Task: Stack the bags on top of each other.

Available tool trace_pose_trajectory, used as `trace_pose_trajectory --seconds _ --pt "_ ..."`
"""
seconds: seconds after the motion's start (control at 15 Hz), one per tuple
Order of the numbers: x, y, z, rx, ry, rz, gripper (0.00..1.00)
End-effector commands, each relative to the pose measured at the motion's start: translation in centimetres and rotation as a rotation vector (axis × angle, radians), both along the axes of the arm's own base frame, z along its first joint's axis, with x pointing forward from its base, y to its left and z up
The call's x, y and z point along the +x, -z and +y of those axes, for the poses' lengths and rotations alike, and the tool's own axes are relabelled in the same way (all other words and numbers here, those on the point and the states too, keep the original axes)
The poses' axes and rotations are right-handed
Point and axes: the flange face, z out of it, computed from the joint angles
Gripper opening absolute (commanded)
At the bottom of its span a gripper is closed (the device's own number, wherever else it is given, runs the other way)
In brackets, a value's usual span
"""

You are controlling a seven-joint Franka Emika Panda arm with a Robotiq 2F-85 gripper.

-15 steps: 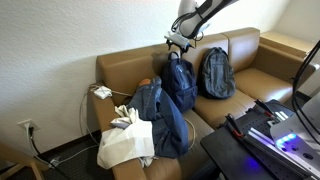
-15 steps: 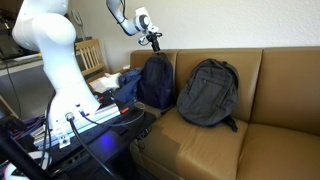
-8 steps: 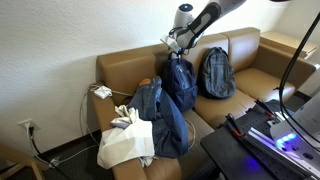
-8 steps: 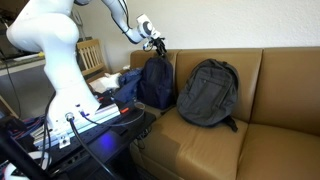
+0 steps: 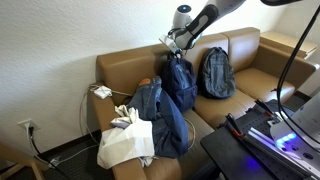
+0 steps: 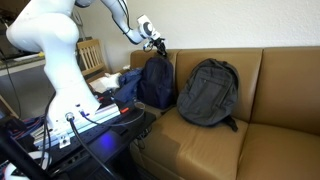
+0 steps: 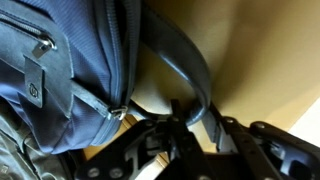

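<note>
The dark navy bag point(image 5: 180, 85) stands upright against the brown sofa's backrest, also seen as the navy bag point(image 6: 155, 85) and filling the left of the wrist view point(image 7: 70, 60). My gripper point(image 5: 177, 50) is at its top edge, likewise in the other exterior view point(image 6: 158, 48). In the wrist view the bag's top loop point(image 7: 190, 70) runs down between the fingers of my gripper point(image 7: 195, 120), which stand close against it on both sides. The dark grey bag point(image 5: 215, 72) leans upright beside the navy one, a small gap apart point(image 6: 207, 92).
A blue denim heap point(image 5: 160, 120) and a white tote point(image 5: 125, 143) lie on the sofa's end by the armrest. The sofa seat point(image 6: 260, 140) in front of the grey bag is bare. A black bench with electronics point(image 5: 260, 140) stands before the sofa.
My gripper came down slightly onto the navy bag's top and its jaws went from open to closed around the loop. Both bags stay where they were.
</note>
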Motion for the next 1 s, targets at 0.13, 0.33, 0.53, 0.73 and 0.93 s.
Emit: trace_pose_trajectory --seconds 0.13,0.33,0.53,0.73,0.93 --pt "0.3 1.5 -0.6 0.103 0.076 0.010 0.00" --pt "0.0 -1.8 -3.4 0.131 0.125 -0.003 0.02" --pt "-1.5 -7.2 -6.9 0.100 0.179 -0.055 0.02" --pt "-3.9 -9.6 -9.2 0.095 0.229 -0.132 0.02" --pt "-6.9 -11.0 -11.1 0.121 0.247 -0.207 0.02"
